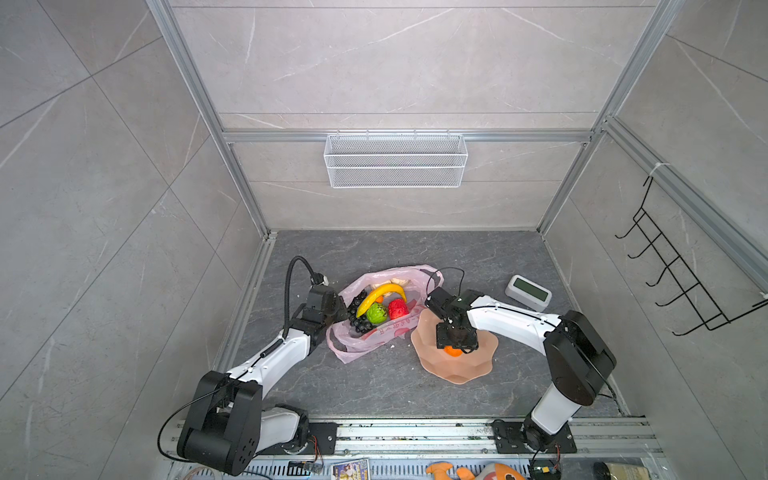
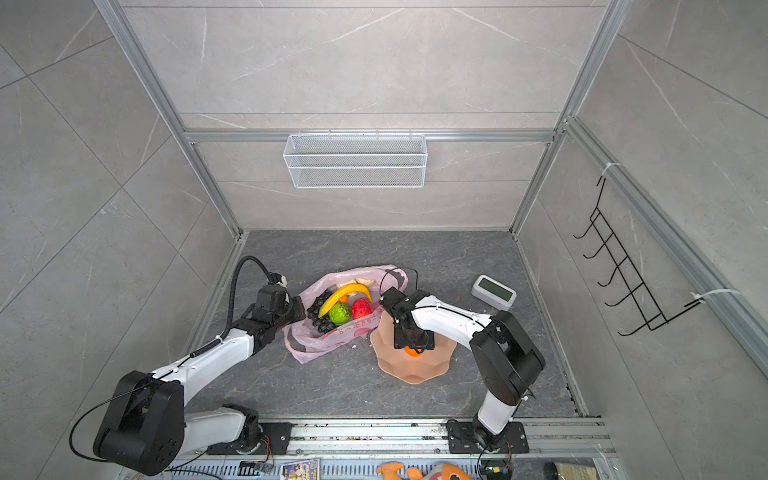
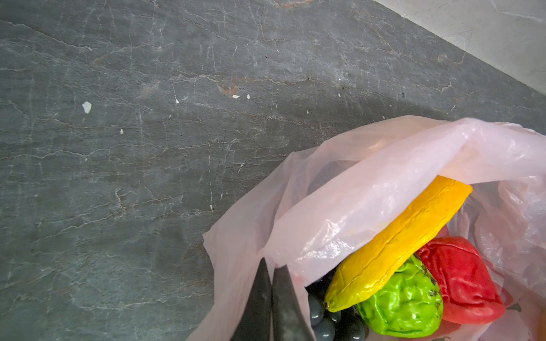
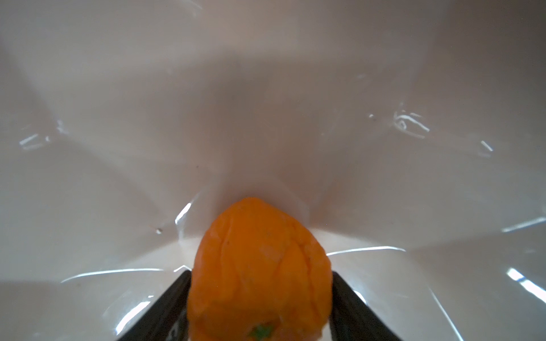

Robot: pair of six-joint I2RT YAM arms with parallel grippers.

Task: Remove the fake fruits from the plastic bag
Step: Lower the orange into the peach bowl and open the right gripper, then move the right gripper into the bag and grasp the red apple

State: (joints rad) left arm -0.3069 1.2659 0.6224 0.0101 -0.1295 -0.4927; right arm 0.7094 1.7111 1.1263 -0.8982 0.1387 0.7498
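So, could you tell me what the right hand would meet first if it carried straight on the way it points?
The right hand has the tangerine between its fingers; beyond that, probably the peach dish.

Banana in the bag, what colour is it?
Yellow; the banana shows best in the left wrist view.

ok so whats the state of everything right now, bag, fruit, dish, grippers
plastic bag, lying open, rim pinched
left gripper, shut on plastic bag
banana, in bag
red apple, in bag
green piece, in bag
grapes, in bag
dish, upright
tangerine, in dish
right gripper, flanking tangerine, grip unclear
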